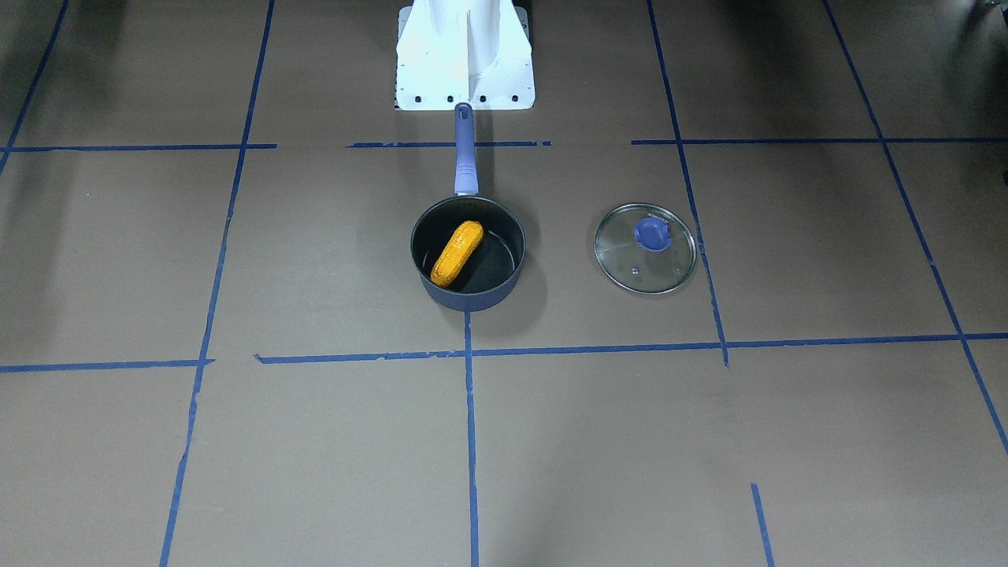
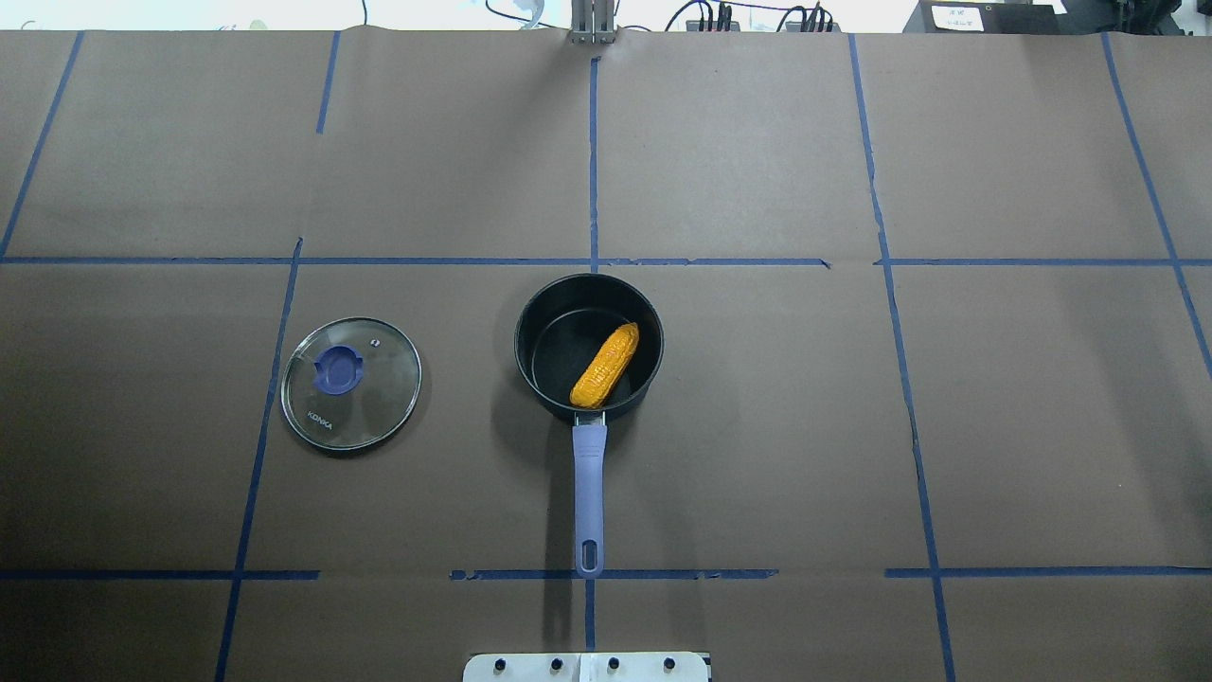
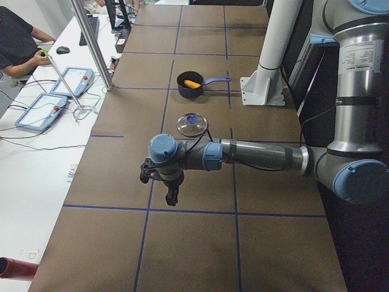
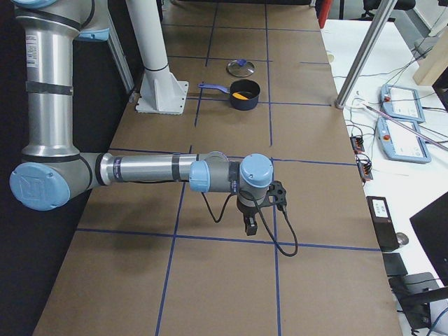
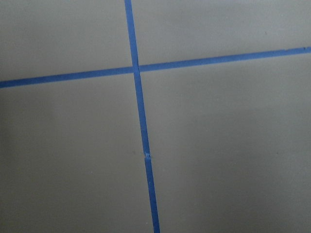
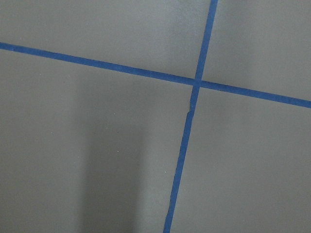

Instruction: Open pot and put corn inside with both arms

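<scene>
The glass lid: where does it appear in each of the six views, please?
Exterior front-facing: lid right of centre, right of the pot.
Overhead exterior: lid left of centre, left of the pot.
Exterior left: lid near centre, nearer than the pot.
Exterior right: lid at top, beyond the pot.
Left wrist-mounted: not in it.
Right wrist-mounted: not in it.
Shared landmark: the pot holding the corn.

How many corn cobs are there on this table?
1. The corn lies inside the open pot; the lid sits apart beside it. No other cob shows, and none seems hidden.
</scene>
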Controlling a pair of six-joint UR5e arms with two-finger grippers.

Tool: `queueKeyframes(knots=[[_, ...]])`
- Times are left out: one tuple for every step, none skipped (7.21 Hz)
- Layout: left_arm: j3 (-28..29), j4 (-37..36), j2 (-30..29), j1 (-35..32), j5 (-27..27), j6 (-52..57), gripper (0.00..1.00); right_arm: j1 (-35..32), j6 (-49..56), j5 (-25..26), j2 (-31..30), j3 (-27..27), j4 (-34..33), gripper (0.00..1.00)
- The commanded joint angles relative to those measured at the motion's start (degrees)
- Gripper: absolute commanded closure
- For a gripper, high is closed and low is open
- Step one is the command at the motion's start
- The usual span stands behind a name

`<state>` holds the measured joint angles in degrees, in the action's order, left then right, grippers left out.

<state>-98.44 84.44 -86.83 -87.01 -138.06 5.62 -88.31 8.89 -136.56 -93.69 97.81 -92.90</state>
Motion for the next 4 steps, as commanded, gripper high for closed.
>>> queueKeyframes(knots=[[-0.16, -0.07, -0.44, 0.09, 0.16, -0.08, 0.0, -0.02, 0.08, -0.37, -0.09, -0.16, -0.09, 0.0], [-0.26, -0.16, -0.62, 0.0, 0.25, 0.01, 0.0, -0.02, -0.1, -0.2, -0.01, 0.01, -0.09, 0.0], [-0.69, -0.16, -0.45, 0.17, 0.16, 0.01, 0.0, -0.02, -0.1, -0.19, 0.08, -0.07, 0.0, 0.0], [-0.7, -0.24, -0.1, 0.26, 0.16, -0.08, 0.0, -0.02, -0.1, -0.11, 0.0, -0.07, -0.09, 0.0]])
